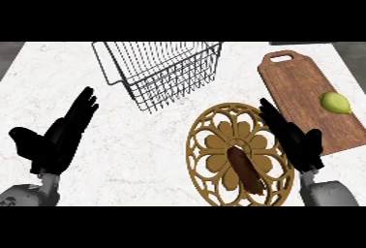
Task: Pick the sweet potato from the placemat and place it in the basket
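Right robot hand (295, 138) open beside sweet potato (245, 169) – nothing held – left robot hand (61, 133) open too

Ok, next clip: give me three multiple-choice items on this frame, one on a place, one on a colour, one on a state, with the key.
1. Where does the sweet potato lie?
A. in the basket
B. on the placemat
C. on the cutting board

2. What colour is the fruit on the cutting board?
A. yellow-green
B. red
C. purple

3. How is the right hand?
A. curled round the sweet potato
B. open, fingers straight, holding nothing
C. inside the basket

Key: 1 B, it rests on the round golden placemat, while the wire basket holds nothing visible. 2 A, the small fruit looks yellow-green against the brown wood. 3 B, the hand stands at the placemat's right edge, fingers extended, beside the sweet potato.
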`<state>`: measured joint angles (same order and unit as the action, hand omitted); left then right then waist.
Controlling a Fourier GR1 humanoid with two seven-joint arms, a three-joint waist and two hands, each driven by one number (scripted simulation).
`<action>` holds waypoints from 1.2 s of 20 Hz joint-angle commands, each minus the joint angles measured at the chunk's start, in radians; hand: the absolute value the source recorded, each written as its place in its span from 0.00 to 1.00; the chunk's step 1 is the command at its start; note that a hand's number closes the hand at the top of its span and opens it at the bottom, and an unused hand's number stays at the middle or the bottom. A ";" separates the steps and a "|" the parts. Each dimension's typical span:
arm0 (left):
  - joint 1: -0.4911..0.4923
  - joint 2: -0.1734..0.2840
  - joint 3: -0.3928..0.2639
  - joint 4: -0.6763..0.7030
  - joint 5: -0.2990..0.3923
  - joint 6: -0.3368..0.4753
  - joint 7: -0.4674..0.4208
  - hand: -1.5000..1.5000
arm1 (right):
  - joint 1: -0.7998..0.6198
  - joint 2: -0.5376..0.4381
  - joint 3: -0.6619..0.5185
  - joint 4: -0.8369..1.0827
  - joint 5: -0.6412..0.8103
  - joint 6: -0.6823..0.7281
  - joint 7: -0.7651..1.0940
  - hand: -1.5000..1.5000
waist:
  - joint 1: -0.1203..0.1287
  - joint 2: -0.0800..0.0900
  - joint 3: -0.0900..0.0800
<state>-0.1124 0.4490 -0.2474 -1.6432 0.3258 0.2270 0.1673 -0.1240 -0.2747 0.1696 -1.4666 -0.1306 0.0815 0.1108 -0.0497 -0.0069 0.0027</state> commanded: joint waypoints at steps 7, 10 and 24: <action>-0.070 0.100 0.044 0.032 -0.113 -0.013 -0.071 0.50 | -0.072 0.258 0.059 -0.183 -0.020 -0.125 -0.136 1.00 | -0.028 -0.030 0.040; -0.069 0.132 0.031 0.032 -0.171 -0.045 -0.155 0.50 | -0.005 0.268 0.615 -0.080 0.300 -0.013 -0.002 1.00 | 0.073 -0.001 -0.005; -0.072 0.111 0.037 0.088 -0.188 -0.036 -0.167 0.50 | -0.431 0.214 0.810 -0.120 1.056 0.114 0.575 0.00 | 0.032 -0.026 -0.015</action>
<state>-0.1895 0.5628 -0.2015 -1.5579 0.1452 0.1953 0.0068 -0.4181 -0.0467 0.9613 -1.5925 0.8105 0.0160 0.5189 -0.0220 -0.0295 -0.0093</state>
